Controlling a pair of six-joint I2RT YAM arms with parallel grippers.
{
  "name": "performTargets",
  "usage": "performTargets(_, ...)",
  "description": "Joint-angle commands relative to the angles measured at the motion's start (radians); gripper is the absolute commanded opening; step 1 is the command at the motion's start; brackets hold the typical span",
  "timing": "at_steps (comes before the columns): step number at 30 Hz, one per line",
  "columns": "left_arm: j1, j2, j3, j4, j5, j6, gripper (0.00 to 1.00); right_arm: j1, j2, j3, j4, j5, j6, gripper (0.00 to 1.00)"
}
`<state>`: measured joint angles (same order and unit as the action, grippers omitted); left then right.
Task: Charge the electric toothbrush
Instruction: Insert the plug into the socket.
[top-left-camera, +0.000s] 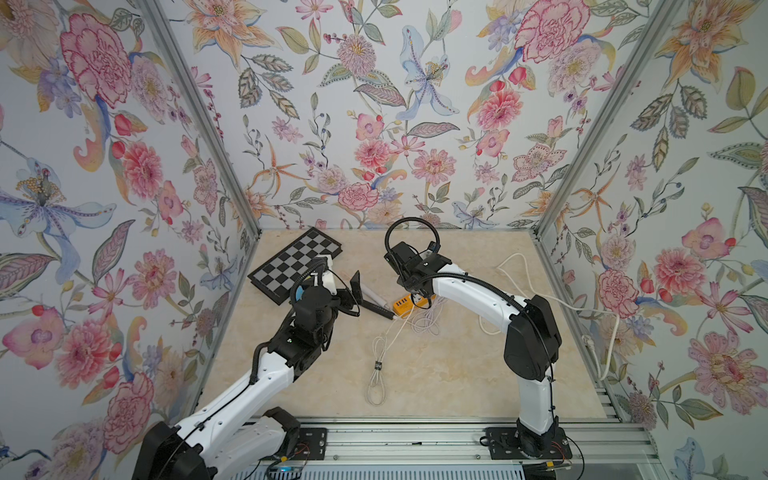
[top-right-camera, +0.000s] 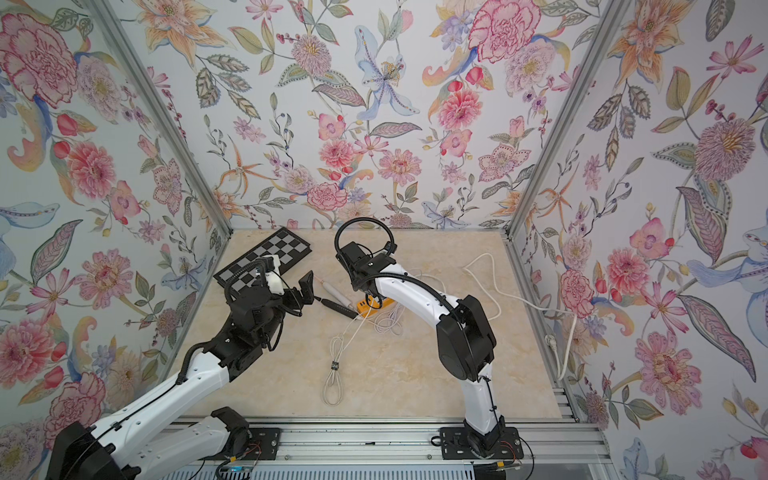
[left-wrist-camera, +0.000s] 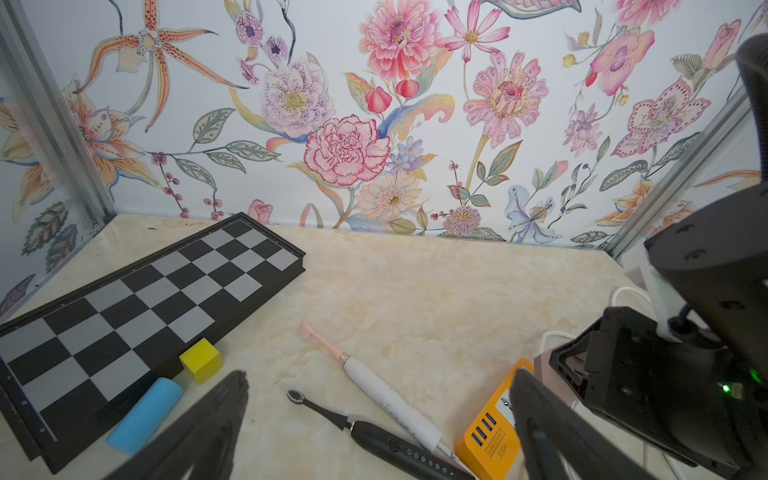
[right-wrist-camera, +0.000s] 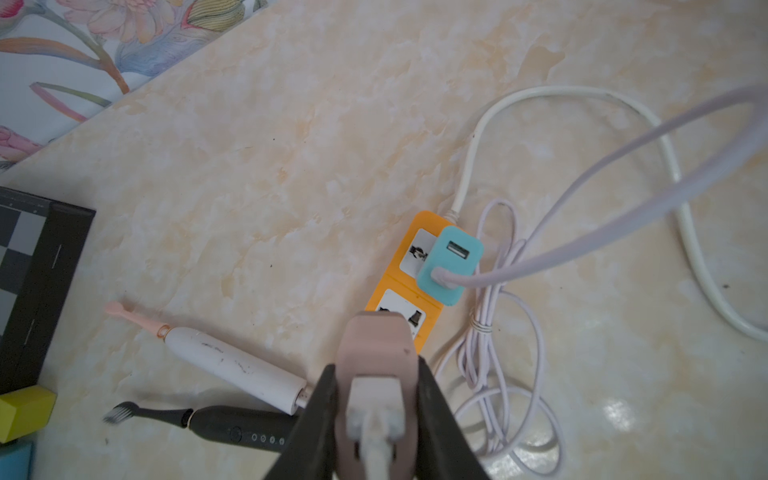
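Right claw (right-wrist-camera: 376, 365) is clenched on a pink plug adapter (right-wrist-camera: 374, 345), gripped by its sides. A white lead (right-wrist-camera: 374, 457) exits the adapter's back end. The adapter is held in the air above the orange power strip (right-wrist-camera: 395, 284). The pins are not yet seated. Left claw (left-wrist-camera: 378, 380) is released, jaws spread wide, hovering high by the toothbrushes with nothing held.

Task's thing: the white electric toothbrush (right-wrist-camera: 232, 363), pink head, lies flat on the desk (top-left-camera: 457, 374) just beside the strip, base toward it. A small connector appears to be plugged into its base, so the brush end is judged done. Left to do: adapter pushed into the free socket, then let go. The task is judged to be in its late stage.

Around:
- A teal USB adapter (right-wrist-camera: 451, 266) occupies the neighbouring socket, right next to the free one, so clearance is tight.
- Its lavender cable (right-wrist-camera: 469, 281) loops up close to the right wrist and coils beside the strip, which is judged a snag risk.
- A black electric toothbrush (right-wrist-camera: 237, 432) lies alongside the white one; its base is hidden.
- The strip's white mains lead (right-wrist-camera: 467, 174) runs away across the desk.
- A chessboard (left-wrist-camera: 145, 299), yellow block (left-wrist-camera: 200, 359) and blue cylinder (left-wrist-camera: 145, 415) sit clear of the work.
- A tied white cable bundle (top-left-camera: 377, 374) lies toward the front, its run leading back to the strip area.
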<state>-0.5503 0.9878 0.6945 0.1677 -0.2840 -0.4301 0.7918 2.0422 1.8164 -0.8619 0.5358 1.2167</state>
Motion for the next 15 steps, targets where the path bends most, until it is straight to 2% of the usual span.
performTargets(1, 0.028, -0.047, 0.035, -0.176, -0.066, 0.094, 0.99, 0.001, 0.104, 0.121, -0.245, 0.059, 0.293, 0.13)
performTargets(5, 0.035, -0.07, 0.034, -0.178, -0.04, 0.083, 0.99, 0.009, 0.189, 0.222, -0.378, 0.048, 0.394, 0.11)
performTargets(10, 0.036, -0.073, 0.023, -0.168, -0.054, 0.096, 0.99, 0.006, 0.207, 0.196, -0.383, 0.071, 0.449, 0.11)
performTargets(15, 0.036, -0.063, 0.0, -0.135, -0.027, 0.099, 0.99, -0.009, 0.241, 0.231, -0.383, 0.043, 0.448, 0.1)
